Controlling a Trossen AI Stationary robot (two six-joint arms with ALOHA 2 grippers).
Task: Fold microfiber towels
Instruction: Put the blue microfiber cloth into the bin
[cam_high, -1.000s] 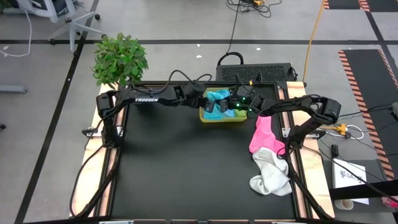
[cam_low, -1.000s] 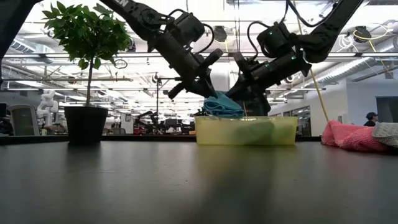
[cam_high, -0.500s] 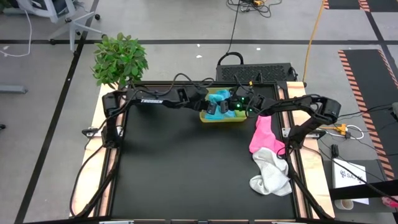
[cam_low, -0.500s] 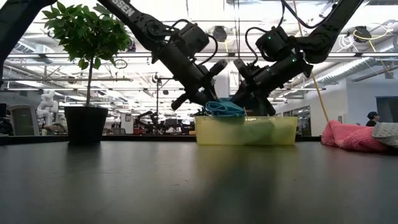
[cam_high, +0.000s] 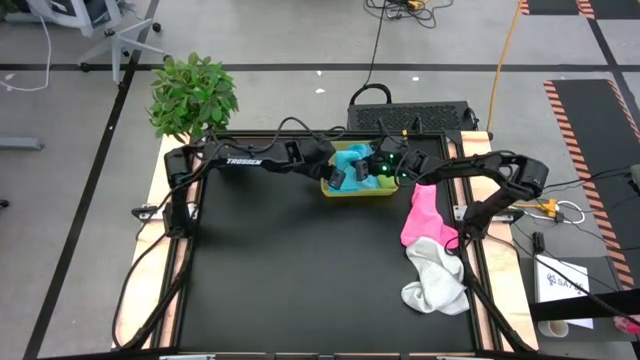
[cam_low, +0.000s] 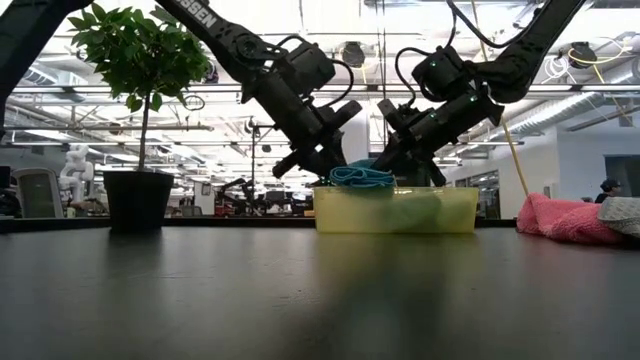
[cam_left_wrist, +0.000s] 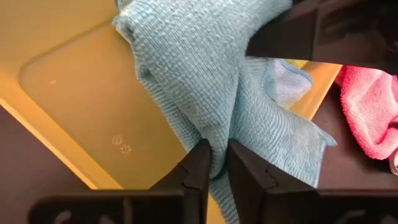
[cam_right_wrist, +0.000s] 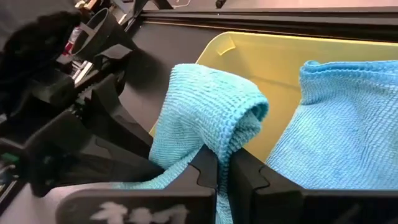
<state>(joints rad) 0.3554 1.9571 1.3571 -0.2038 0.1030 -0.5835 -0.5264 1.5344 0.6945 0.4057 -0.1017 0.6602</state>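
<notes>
Both arms reach to the far side of the black table (cam_high: 290, 280), over the yellow-green plastic tray (cam_low: 395, 211).

The left gripper (cam_left_wrist: 214, 163) hangs over the left part of the tray. Its 2 dark fingers (cam_left_wrist: 198, 167) are almost together, and a fold of the light blue cloth towel (cam_left_wrist: 205, 81) sits squeezed between their tips. The rest of that towel is held up over the tray, running from the fingers to the right gripper, and 1 corner hangs over the tray's edge toward the table.

The right gripper (cam_right_wrist: 222, 167) hangs over the right part of the tray. Its fingers are closed tight on a fold of the same light blue cloth towel (cam_right_wrist: 208, 118), which loops over the fingertips. More blue cloth lies in the tray just beside it.

From the low camera, the light blue cloth pokes up above the tray rim, between the 2 grippers.

The pink cloth towel (cam_high: 422, 215) lies on the table's right side, near the tray. The white cloth towel (cam_high: 436, 280) lies touching the pink one, nearer the front edge.

A small green potted plant (cam_high: 192, 97) stands at the table's far left corner.
</notes>
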